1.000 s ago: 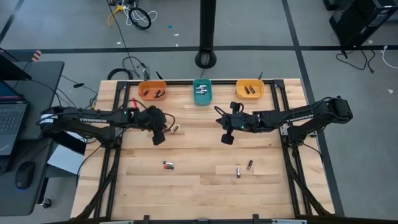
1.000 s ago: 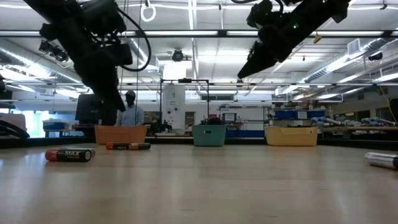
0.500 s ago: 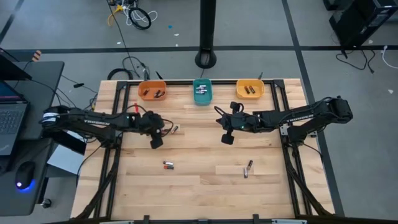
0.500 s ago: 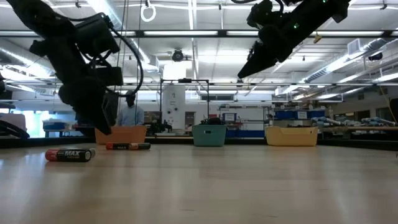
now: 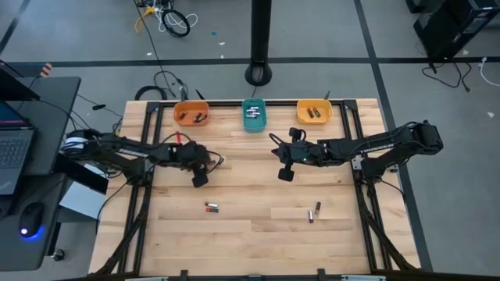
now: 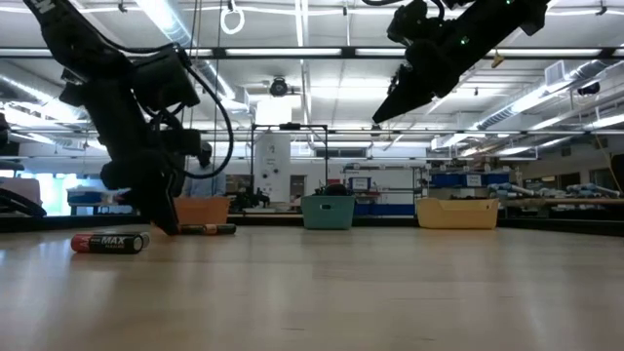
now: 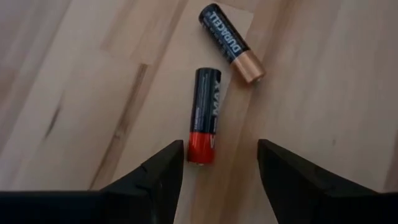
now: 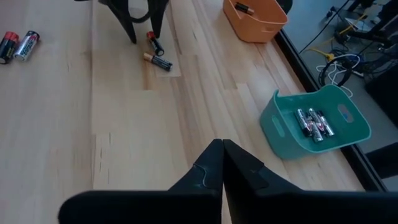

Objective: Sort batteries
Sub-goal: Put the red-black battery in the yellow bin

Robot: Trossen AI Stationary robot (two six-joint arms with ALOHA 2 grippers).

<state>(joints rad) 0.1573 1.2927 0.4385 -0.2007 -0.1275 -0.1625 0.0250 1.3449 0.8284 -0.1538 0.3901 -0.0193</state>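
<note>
Near the upper left of the tabletop (image 5: 234, 234), high view: step in hand: the left gripper (image 7: 217, 163) is lowering with its jaws standing half open over a black-and-red AA battery (image 7: 204, 116); a black-and-copper battery (image 7: 231, 42) is lying just beyond it, close but apart.
Next move: judging from this, the jaws are needing to straddle the red-ended cell squarely and close without nudging its neighbour, then carry it to a bin.
Right gripper (image 8: 222, 163): hovering mid-tabletop, jaws closed on nothing.
Loose batteries: two are lying lower left of centre (image 5: 210, 207); a pair is lying lower right (image 5: 313, 212).
Orange bin (image 5: 191, 114): holding a couple of cells.
Teal bin (image 8: 314, 127): holding several silver cells.
Yellow bin (image 5: 314, 112): holding two or so cells.
</note>
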